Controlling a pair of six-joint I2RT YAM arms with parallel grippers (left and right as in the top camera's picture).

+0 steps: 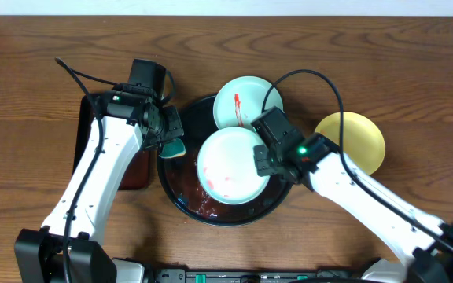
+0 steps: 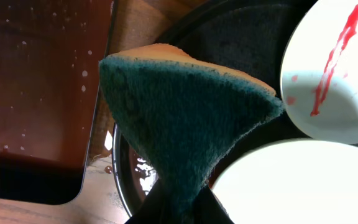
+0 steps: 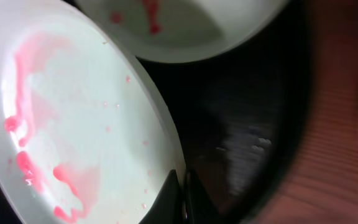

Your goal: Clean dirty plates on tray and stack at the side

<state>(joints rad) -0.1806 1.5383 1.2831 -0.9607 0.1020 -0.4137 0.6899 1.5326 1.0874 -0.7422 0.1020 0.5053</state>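
The round black tray (image 1: pixel 181 196) holds two pale mint plates. The nearer plate (image 1: pixel 230 165) has smeared red sauce and is tilted; my right gripper (image 1: pixel 264 167) is shut on its right rim, which shows in the right wrist view (image 3: pixel 92 124) with the fingertips (image 3: pixel 182 193) pinching the edge. The far plate (image 1: pixel 246 101) has a red streak and leans on the tray's back rim; it also shows in the left wrist view (image 2: pixel 334 68). The yellow plate (image 1: pixel 356 137) lies on the table to the right. My left gripper (image 1: pixel 167 141) is shut on a green sponge (image 2: pixel 185 118) over the tray's left edge.
A rectangular dark tray (image 1: pixel 132 169) with wet brownish liquid lies left of the round tray, under my left arm; it shows in the left wrist view (image 2: pixel 36 81). Reddish water pools in the round tray's front (image 1: pixel 203 206). A wooden table (image 1: pixel 38 63) lies all around.
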